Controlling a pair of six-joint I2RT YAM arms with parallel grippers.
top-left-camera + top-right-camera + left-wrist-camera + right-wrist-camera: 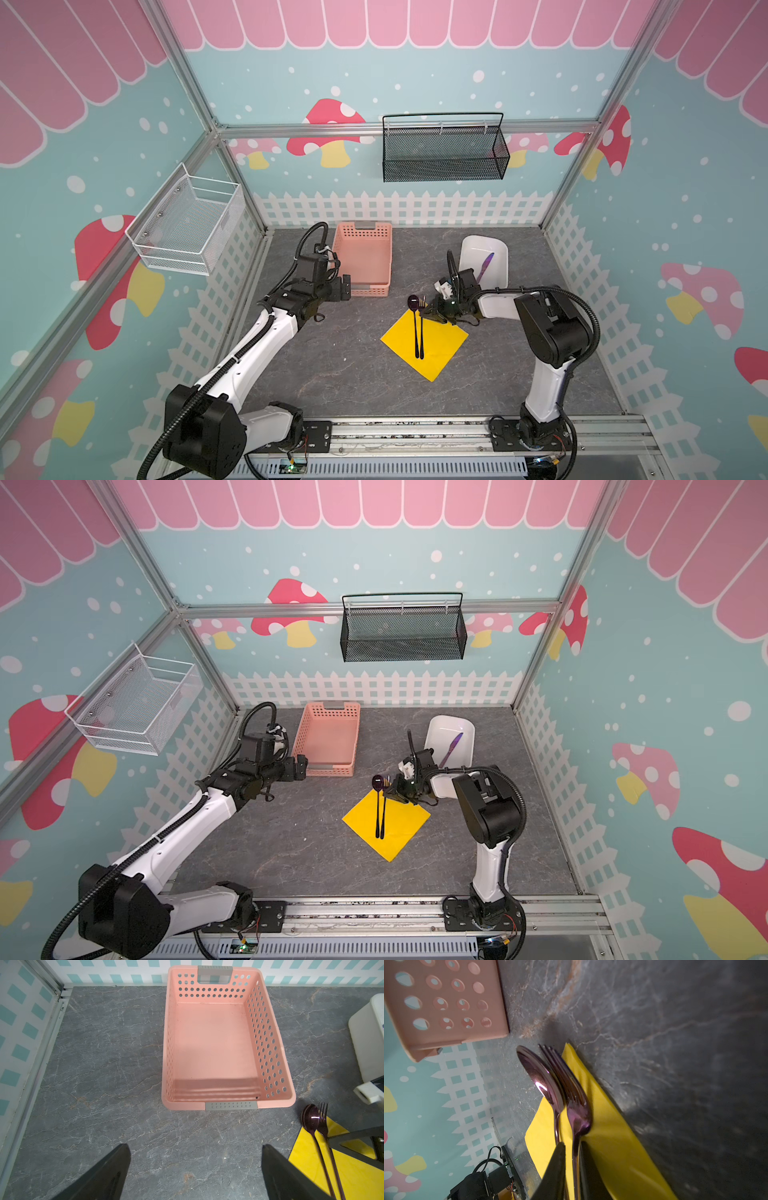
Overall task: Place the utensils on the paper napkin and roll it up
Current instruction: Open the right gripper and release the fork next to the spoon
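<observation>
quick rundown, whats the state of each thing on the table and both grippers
paper napkin, flat, unrolled
spoon, lying on the paper napkin, bowl past its corner
fork, lying beside the spoon
knife, lying in the white bowl, not on the paper napkin
pink basket, empty
left gripper, open, holding nothing
right gripper, fingers slightly apart around the fork's handle

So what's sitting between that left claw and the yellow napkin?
Nothing: only bare grey tabletop separates the left gripper from the paper napkin, as both top views show.
</observation>
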